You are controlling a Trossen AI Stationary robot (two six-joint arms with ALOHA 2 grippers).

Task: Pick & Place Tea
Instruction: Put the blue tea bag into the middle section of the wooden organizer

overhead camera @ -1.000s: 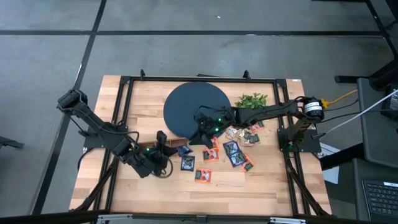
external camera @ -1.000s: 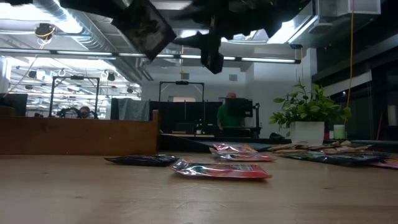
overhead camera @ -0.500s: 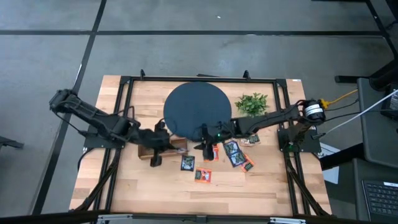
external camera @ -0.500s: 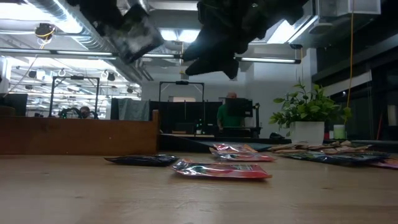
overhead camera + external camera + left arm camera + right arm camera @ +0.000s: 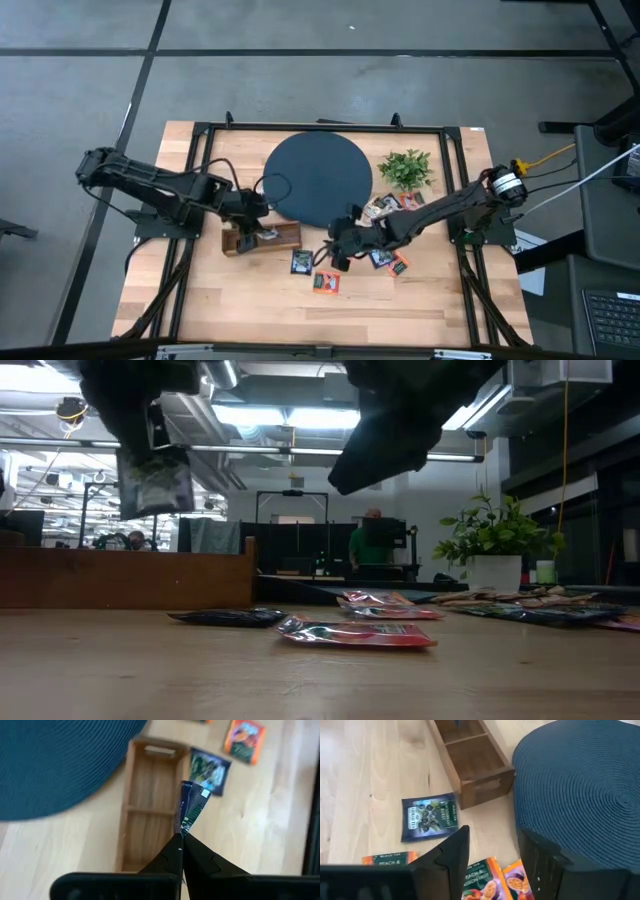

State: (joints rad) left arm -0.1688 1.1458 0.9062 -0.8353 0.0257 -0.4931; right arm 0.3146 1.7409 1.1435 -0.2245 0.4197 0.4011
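Note:
My left gripper (image 5: 181, 839) is shut on a dark tea sachet (image 5: 192, 810) above a long wooden tray (image 5: 150, 810) whose inside is split by dividers. In the high view that gripper (image 5: 256, 228) is over the tray (image 5: 285, 238), just near of the round dark disc (image 5: 318, 180). My right gripper (image 5: 492, 855) stands open above orange sachets (image 5: 480, 881) lying flat on the table, touching none of them. A blue sachet (image 5: 431, 817) lies flat by the tray's end. More tea sachets (image 5: 380, 255) lie scattered to the right. My left gripper pinches one edge of the dark sachet (image 5: 183, 831) between its two fingertips, coming from above and slanting down. The sachet is seen edge-on in the wrist view. It hangs below the fingers (image 5: 155, 480), lifted clear above the wooden tray.
A small green leafy plant (image 5: 405, 165) stands at the far right of the disc. A black frame (image 5: 200, 130) runs around the tabletop. Bare wood (image 5: 250, 300) lies toward the near edge. A person (image 5: 372, 545) stands in the room behind.
My left gripper has carried the dark sachet toward the table's far edge to over the wooden tray and rolled its wrist; the sachet, tilted before, now hangs upright. My right gripper has gone from the disc's near rim toward the near edge and lower, over the scattered sachets.

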